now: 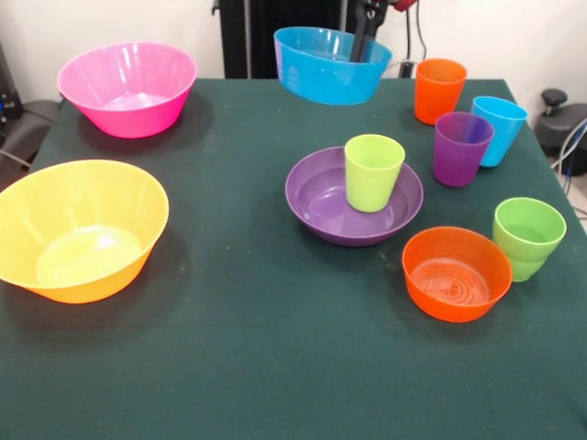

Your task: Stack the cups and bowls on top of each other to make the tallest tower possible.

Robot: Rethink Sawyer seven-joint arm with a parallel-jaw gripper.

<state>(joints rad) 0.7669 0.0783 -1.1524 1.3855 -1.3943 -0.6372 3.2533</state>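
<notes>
The wide purple bowl [321, 206] sits right of the table's middle with the lime-yellow cup [373, 171] standing upright in it. My gripper [364, 48] comes down at the top and is shut on the far rim of the small blue bowl [321, 78], which hangs tilted over the table's far edge, behind the purple bowl. The orange cup [439, 90], purple cup [461, 147], light blue cup [500, 128] and green cup [527, 236] stand at the right. The small orange bowl [456, 272] sits at the near right.
The big pink bowl [128, 87] stands at the far left and the big yellow-orange bowl [78, 229] at the near left. The table [257, 348] has a dark green cloth. Cables and a stand show off the right edge.
</notes>
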